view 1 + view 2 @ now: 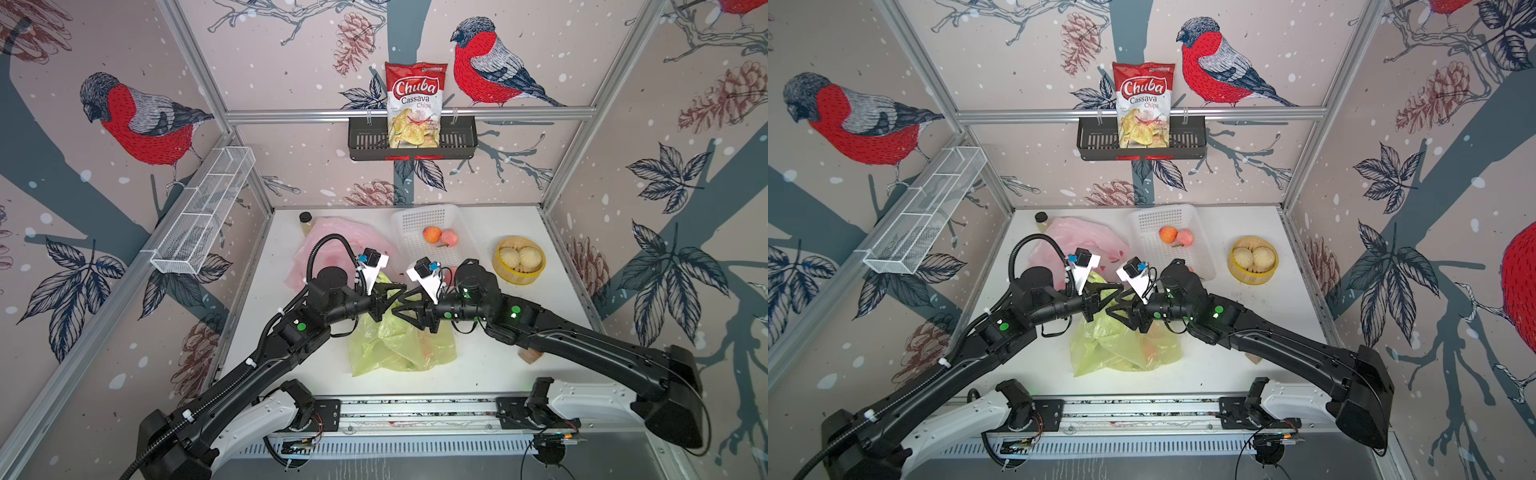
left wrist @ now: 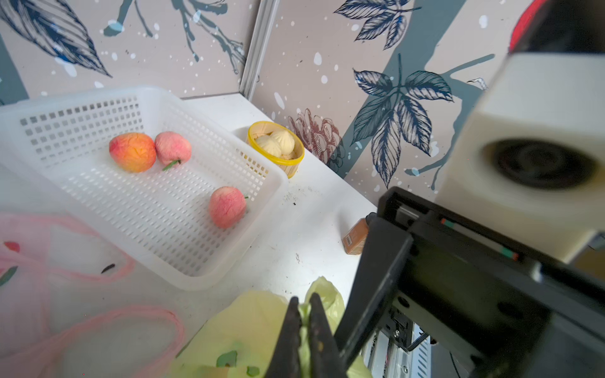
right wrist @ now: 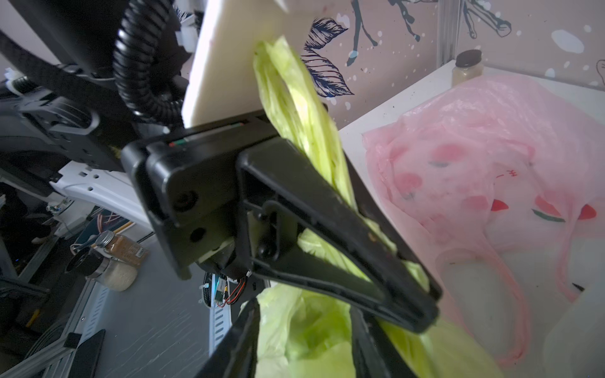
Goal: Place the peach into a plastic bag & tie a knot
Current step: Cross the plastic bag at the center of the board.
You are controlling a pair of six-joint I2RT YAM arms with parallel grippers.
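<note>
A green plastic bag lies crumpled at the table's centre, and an orange shape, a peach, shows faintly through it. My left gripper is shut on a raised strip of the bag's top edge. My right gripper faces it from the right, jaws open, with loose green film between the fingers. The right wrist view shows the left gripper pinching the green strip. Three more peaches lie in the white basket.
The white basket stands behind the grippers, a pink bag lies to its left beside a small bottle. A bamboo steamer with buns sits back right. A brown bottle lies under the right arm.
</note>
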